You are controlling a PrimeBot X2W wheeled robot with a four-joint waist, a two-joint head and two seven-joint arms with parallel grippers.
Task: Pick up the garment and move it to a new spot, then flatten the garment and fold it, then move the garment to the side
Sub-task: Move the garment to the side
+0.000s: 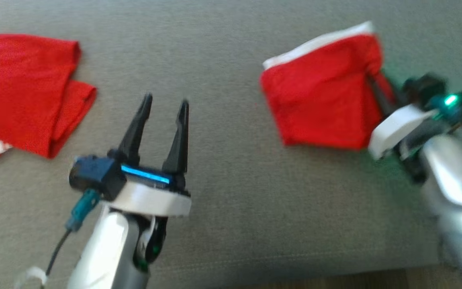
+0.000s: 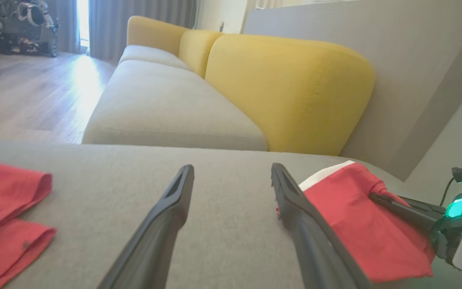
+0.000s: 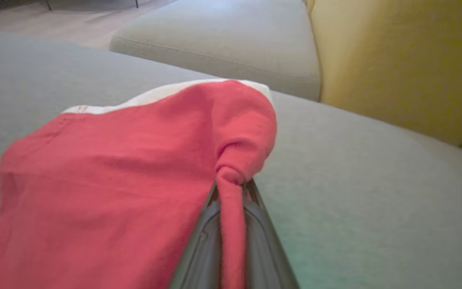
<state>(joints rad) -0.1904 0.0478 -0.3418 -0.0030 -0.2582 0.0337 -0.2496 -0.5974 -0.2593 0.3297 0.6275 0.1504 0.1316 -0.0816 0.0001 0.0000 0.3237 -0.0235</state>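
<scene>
The garment (image 1: 319, 96) is red with a white band along its far edge and lies folded on the grey cushion at the right. My right gripper (image 1: 371, 78) is shut on its right edge, where the cloth bunches up. In the right wrist view a pinched fold of the garment (image 3: 106, 180) runs between the closed fingers of the right gripper (image 3: 233, 184). My left gripper (image 1: 166, 100) hovers open over bare cushion left of centre, holding nothing. In the left wrist view the garment (image 2: 359, 228) lies beside the right finger of the left gripper (image 2: 232, 168), with the right gripper (image 2: 371, 196) clamped on it.
A second red cloth (image 1: 18, 88) lies rumpled at the far left, also seen as the red cloth (image 2: 2, 200). Yellow back cushions (image 2: 295, 88) rise behind the seat. The cushion's front edge and wooden floor (image 1: 335, 279) run along the bottom.
</scene>
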